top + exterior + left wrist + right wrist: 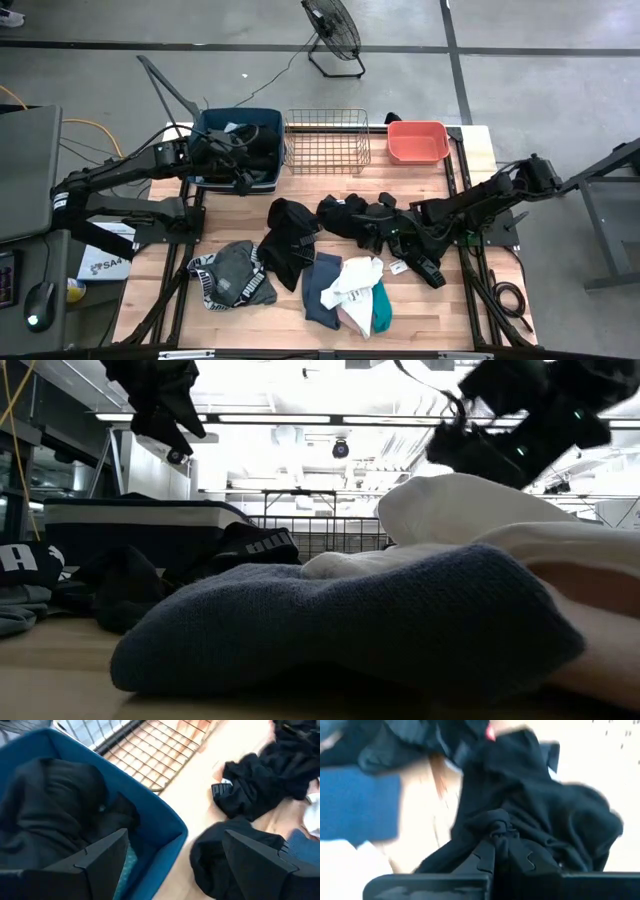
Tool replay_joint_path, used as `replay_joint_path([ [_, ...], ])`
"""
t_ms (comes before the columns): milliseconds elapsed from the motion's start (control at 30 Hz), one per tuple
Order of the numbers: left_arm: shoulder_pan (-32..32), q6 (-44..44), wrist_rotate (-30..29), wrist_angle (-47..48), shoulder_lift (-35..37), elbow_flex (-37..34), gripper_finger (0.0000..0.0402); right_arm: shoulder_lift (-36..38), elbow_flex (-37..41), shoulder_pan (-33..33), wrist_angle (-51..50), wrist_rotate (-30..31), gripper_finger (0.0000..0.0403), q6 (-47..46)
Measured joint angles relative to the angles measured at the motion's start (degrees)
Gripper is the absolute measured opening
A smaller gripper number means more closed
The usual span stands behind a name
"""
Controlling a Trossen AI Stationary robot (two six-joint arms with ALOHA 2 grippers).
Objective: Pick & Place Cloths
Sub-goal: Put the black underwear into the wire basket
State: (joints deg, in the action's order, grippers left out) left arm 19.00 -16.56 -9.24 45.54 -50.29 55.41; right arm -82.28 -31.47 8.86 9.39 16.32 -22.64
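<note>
Several cloths lie on the wooden table (160, 300). They are a black one (290, 245), a black heap (350, 215), a grey one with a white band (235, 275), a slate-blue one (320, 288), a white one (355, 283) and a teal one (382, 308). My right gripper (378, 228) reaches in from the table's right and is shut on the black heap (545, 815). My left gripper (180, 865) hangs open above the blue tub (205, 130), which holds black cloths (55, 800). Nothing is between its fingers. My right gripper pinches a bunched-up fold of the black cloth (496, 831) between its two fingers (487, 857). The fingers slant down from the table's right side. The rest of the cloth spreads out beyond the fingers, over the table.
A wire mesh basket (327, 140) stands at the far middle and a coral tub (417, 142) to its right. In the low view the slate-blue cloth (350, 620) and the white cloth (470, 510) fill the front. Bare wood shows at the table's near left and far right.
</note>
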Motion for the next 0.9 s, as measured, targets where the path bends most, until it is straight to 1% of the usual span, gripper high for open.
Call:
replay_joint_path([
  [100,-1.02,0.08,-0.11,-3.41,2.24,-2.62,0.0316,0.0,-3.47,0.02,-0.61,1.49,0.0006,2.35],
  [233,-3.73,0.2,-0.05,-9.12,5.63,-7.97,0.0316,0.02,-8.8,-0.19,-4.48,4.11,0.0005,5.7],
  [467,-11.05,2.24,0.11,-18.83,9.46,-15.08,0.0316,0.04,-17.83,-2.17,-12.33,4.8,0.0005,7.08],
  [633,-17.83,3.23,-0.08,-23.63,9.84,-18.51,0.0316,0.07,-22.41,-3.33,-13.93,4.96,0.0005,9.9],
  [700,-20.71,3.23,-1.5,-25.51,9.86,-19.78,0.0316,0.07,-24.59,-3.51,-15.27,4.92,0.0005,11.83],
  [833,-25.58,3.15,-8.09,-26.02,10.32,-21.58,0.0316,0.09,-29.15,-4.07,-19.22,5.0,0.0005,14.39],
  [900,-27.18,2.94,-10.33,-26.19,11.07,-22.12,0.0316,0.09,-31.54,-4.32,-20.66,5.01,0.0004,16.04],
])
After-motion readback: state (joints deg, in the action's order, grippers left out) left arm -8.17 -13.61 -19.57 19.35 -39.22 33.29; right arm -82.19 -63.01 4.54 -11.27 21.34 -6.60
